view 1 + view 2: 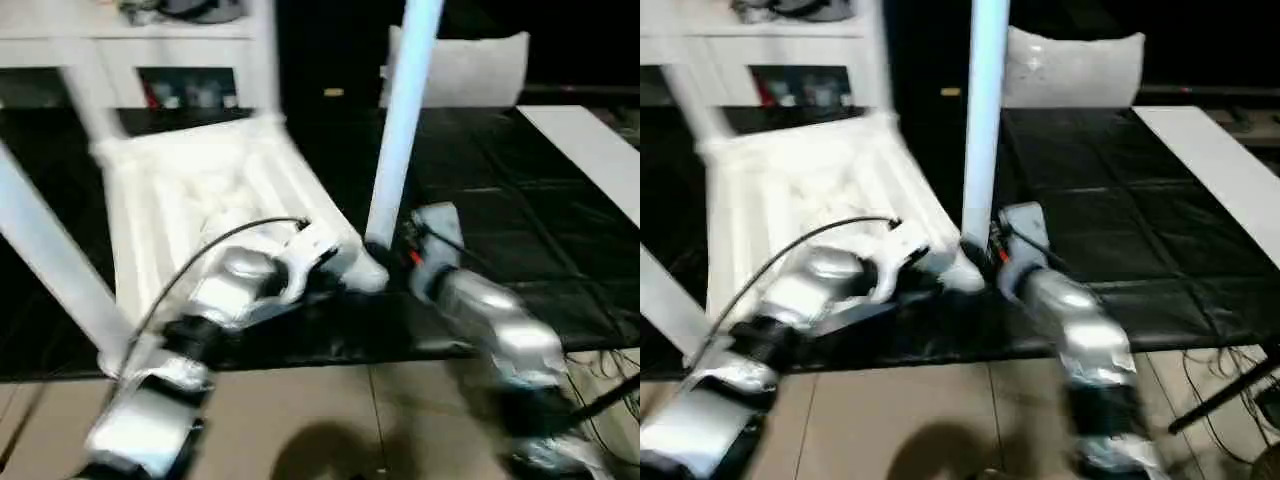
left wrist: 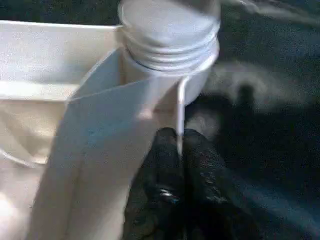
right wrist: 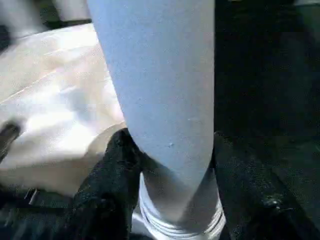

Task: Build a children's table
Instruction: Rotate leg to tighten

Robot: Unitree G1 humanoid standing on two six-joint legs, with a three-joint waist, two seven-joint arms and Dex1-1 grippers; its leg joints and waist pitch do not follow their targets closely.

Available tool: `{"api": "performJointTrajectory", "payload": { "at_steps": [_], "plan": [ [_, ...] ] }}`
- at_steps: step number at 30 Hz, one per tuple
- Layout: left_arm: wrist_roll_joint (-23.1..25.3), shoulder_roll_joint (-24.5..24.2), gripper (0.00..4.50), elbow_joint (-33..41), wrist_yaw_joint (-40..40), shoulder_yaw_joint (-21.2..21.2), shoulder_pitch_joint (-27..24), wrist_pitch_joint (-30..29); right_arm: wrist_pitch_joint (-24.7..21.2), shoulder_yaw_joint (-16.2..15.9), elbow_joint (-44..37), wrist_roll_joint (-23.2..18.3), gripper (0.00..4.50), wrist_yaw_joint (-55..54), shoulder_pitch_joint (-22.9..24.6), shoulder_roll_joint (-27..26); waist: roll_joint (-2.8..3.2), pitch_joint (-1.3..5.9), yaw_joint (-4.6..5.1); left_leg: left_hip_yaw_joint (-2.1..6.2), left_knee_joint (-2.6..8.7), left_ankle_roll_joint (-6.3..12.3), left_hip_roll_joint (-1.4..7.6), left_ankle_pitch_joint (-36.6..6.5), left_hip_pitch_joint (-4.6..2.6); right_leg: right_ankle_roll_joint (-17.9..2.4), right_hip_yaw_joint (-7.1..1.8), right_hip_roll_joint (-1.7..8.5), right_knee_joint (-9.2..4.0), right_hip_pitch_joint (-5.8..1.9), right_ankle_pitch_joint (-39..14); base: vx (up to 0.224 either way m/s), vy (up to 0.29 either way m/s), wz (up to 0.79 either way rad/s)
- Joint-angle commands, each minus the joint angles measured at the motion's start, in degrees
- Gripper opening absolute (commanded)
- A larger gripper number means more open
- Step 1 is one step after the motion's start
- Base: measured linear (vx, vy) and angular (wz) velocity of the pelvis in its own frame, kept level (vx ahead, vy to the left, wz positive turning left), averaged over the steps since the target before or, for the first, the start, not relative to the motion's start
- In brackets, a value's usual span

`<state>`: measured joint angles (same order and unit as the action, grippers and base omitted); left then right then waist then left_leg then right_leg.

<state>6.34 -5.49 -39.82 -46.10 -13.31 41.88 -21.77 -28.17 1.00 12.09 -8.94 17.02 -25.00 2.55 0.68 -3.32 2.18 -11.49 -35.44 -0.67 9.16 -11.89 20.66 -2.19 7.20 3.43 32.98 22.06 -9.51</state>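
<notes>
We find no brand, label or readable writing on anything here.

The tabletop [image 1: 200,200] lies upside down on a black mat [image 1: 500,200], its ribbed underside facing up. One leg [image 1: 405,120] stands upright in the corner socket [image 2: 170,55] at the tabletop's five o'clock corner, its threaded collar showing just above the socket rim. Our right gripper [image 3: 170,190] grasps this leg low down, one black finger [image 3: 107,190] on each side of the tube. Our left gripper [image 2: 180,165] is clenched, fingers pressed together on a thin vertical rib of the tabletop right beside that socket.

Much is hard to make out. The head views are smeared by motion, so the ribs blur together. The upright leg is cut off by the top edge. Another leg [image 1: 55,260] slants across at nine o'clock, its upper end out of frame, and two more pale legs [image 1: 265,55] rise at eleven and twelve o'clock, where we cannot tell how they sit. Our silver forearms hide the tabletop's near edge.

The mat covers a work table; beige tiles [image 1: 330,420] show at six o'clock. A white cabinet [image 1: 130,60] stands at eleven o'clock, a pale cushion-like panel [image 1: 470,70] at one o'clock, a white board [image 1: 590,150] at two o'clock, and cables [image 1: 600,380] at four o'clock.
</notes>
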Motion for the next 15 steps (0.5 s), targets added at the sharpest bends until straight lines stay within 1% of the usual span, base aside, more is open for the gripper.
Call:
{"api": "performJointTrajectory", "payload": {
  "at_steps": [1,2,3,4,5,6,7,8,9,10,11,12,13,15],
  "plan": [
    [-3.5,5.9,0.00,2.3,1.9,-0.4,3.2,1.7,0.4,-1.7,3.7,-0.1,2.23,-4.7,-1.6,-4.1,0.27,3.66,-0.49,3.45,4.12,1.05,4.06,-14.1,-0.57,-6.4,-3.75,6.84,-6.19,-2.24,-27.2,0.000,0.000,0.00],
    [-3.4,6.2,0.00,2.3,2.6,-0.3,3.3,1.7,1.0,-1.1,4.0,0.1,2.44,-5.5,-1.8,-4.7,0.27,3.94,-0.58,3.39,4.18,1.69,4.32,-12.3,-0.34,-7.4,-4.05,6.76,-5.68,-2.38,-23.1,0.000,0.000,0.00],
    [-3.3,6.4,0.00,2.4,3.0,-0.2,3.3,1.7,1.4,-0.7,4.1,0.2,2.58,-6.0,-2.0,-5.1,0.24,4.14,-0.60,3.43,4.18,2.14,4.37,-10.8,0.05,-8.1,-4.13,6.78,-5.19,-2.74,-20.1,0.000,0.000,0.00],
    [-3.2,6.7,0.00,2.7,3.7,-0.1,3.3,1.5,2.1,-0.2,4.3,0.5,2.68,-6.5,-2.1,-5.6,0.58,4.44,-0.79,3.43,4.11,3.21,4.60,-7.6,0.27,-9.6,-4.30,6.82,-4.29,-2.94,-14.1,0.053,-0.008,0.02],
    [-3.1,6.8,0.00,3.1,4.2,0.0,3.2,1.1,2.6,0.0,4.3,0.8,2.68,-7.0,-2.3,-6.0,0.42,4.63,-0.86,3.24,3.92,4.44,4.69,-5.0,0.37,-11.1,-4.38,6.74,-3.63,-2.95,-9.0,0.053,-0.008,0.02],
    [-2.6,6.4,0.00,3.4,4.1,-0.3,2.9,1.2,2.8,0.3,3.6,0.8,2.80,-6.6,-1.9,-5.8,0.42,4.73,-1.02,3.22,3.86,4.99,4.71,-3.8,0.45,-11.8,-4.44,6.81,-3.25,-3.13,-7.0,0.000,0.000,0.00],
    [-2.6,6.4,0.00,3.4,4.1,-0.3,2.9,1.2,2.8,0.3,3.6,0.8,2.92,-6.6,-1.9,-5.8,0.46,5.02,-1.54,3.05,3.58,6.37,4.62,-1.5,0.47,-12.7,-4.51,6.89,-2.69,-3.20,-3.1,0.000,0.000,0.00],
    [-1.5,5.3,0.00,4.0,3.6,-1.0,2.3,1.5,3.3,0.6,2.0,0.8,3.01,-5.9,-0.9,-5.1,0.74,5.15,-1.82,3.04,3.49,7.83,4.71,0.6,0.47,-13.5,-4.49,6.85,-2.23,-3.18,-0.2,0.000,0.000,0.00],
    [-1.0,4.5,0.00,4.1,3.0,-1.3,2.0,1.8,3.7,0.6,0.8,0.8,3.04,-5.3,0.1,-4.6,0.80,5.13,-1.91,3.02,3.46,8.45,4.82,1.1,0.42,-13.6,-4.47,6.87,-2.15,-3.13,0.7,0.000,0.000,0.00],
    [-1.0,4.5,0.00,4.1,3.0,-1.3,2.0,1.8,3.7,0.6,0.8,0.8,3.19,-5.3,0.1,-4.6,0.73,5.11,-2.10,2.97,3.38,9.45,4.89,1.6,0.47,-13.7,-4.47,6.84,-2.02,-3.07,1.5,0.000,0.000,0.00],
    [-0.7,4.2,0.00,4.1,3.0,-1.4,1.8,2.0,4.1,0.5,0.2,0.7,3.34,-5.4,0.6,-4.3,0.79,4.97,-2.36,2.94,3.47,9.55,5.01,0.9,0.38,-13.6,-4.41,6.91,-2.28,-3.00,0.2,0.000,0.000,0.00],
    [-0.5,3.4,0.00,3.8,2.6,-1.6,1.6,2.6,4.4,0.3,-1.2,0.5,3.34,-4.6,1.7,-3.4,0.79,4.75,-2.49,2.83,3.59,8.91,4.97,-0.8,0.24,-13.2,-4.40,6.85,-2.74,-2.94,-2.6,0.000,0.000,0.00],
    [-0.2,2.4,0.00,3.5,2.0,-1.9,1.3,3.6,4.7,-0.1,-3.3,0.1,3.48,-2.8,3.2,-2.0,0.82,4.68,-2.67,2.82,3.66,8.45,4.97,-1.7,0.15,-12.9,-4.39,6.85,-2.98,-2.95,-4.2,0.000,0.000,0.00],
    [0.2,0.5,0.00,2.9,0.2,-2.5,0.7,5.5,4.7,-0.3,-6.9,-1.1,3.53,0.9,6.1,0.8,0.77,4.48,-2.97,2.74,3.88,7.27,5.06,-3.9,-0.03,-11.6,-4.49,6.76,-3.37,-2.91,-7.1,0.000,0.000,0.00]
  ]
}}
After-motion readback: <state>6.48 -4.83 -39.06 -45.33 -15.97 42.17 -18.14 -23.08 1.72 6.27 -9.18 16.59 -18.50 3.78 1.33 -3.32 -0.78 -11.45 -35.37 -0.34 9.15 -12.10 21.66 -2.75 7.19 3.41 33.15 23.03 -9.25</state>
